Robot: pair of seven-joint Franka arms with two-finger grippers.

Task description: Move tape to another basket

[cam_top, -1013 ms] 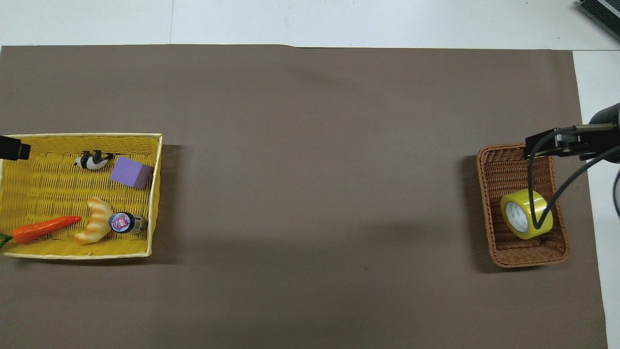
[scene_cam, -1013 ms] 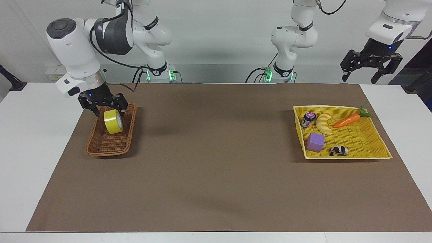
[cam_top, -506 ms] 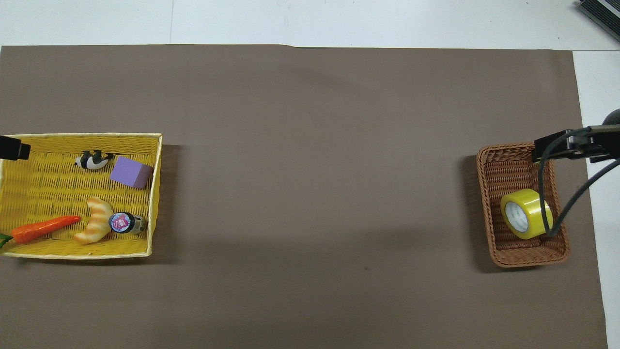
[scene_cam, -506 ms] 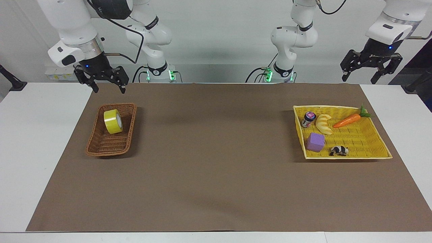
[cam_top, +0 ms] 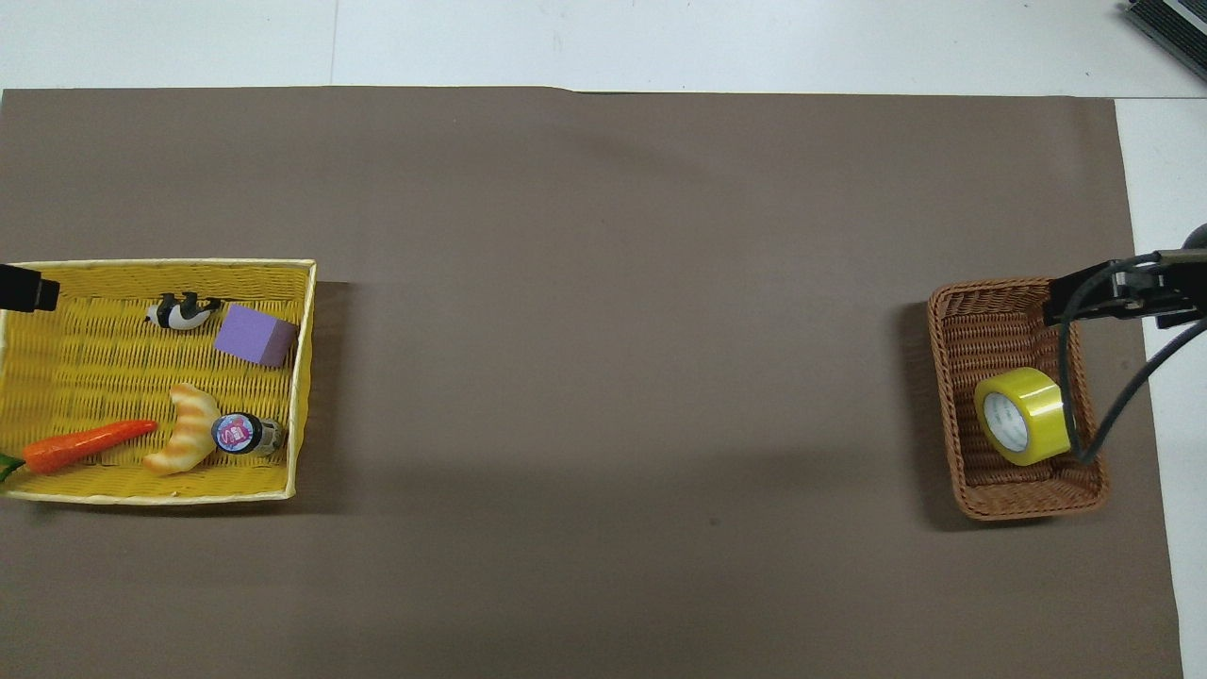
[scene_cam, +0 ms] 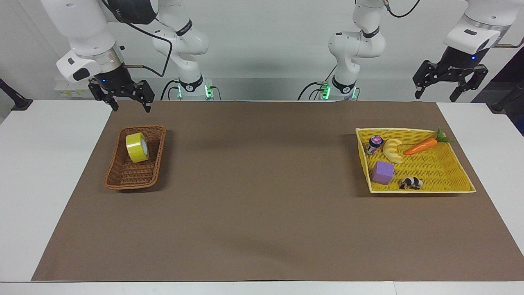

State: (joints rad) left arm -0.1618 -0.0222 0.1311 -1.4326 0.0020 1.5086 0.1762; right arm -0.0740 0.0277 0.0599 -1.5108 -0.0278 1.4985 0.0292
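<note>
Tape (scene_cam: 137, 147) was lodged in the basket (scene_cam: 123, 178); right gripper (scene_cam: 127, 105) was raised above it, jaws spread, empty; left gripper (scene_cam: 449, 91) was parked aloft, jaws spread.

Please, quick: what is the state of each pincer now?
Left pincer: open, holding nothing.
Right pincer: open, empty, raised above the basket end.

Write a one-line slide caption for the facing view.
Yellow tape rests in the brown basket; open right gripper raised above, left gripper waiting.
</note>
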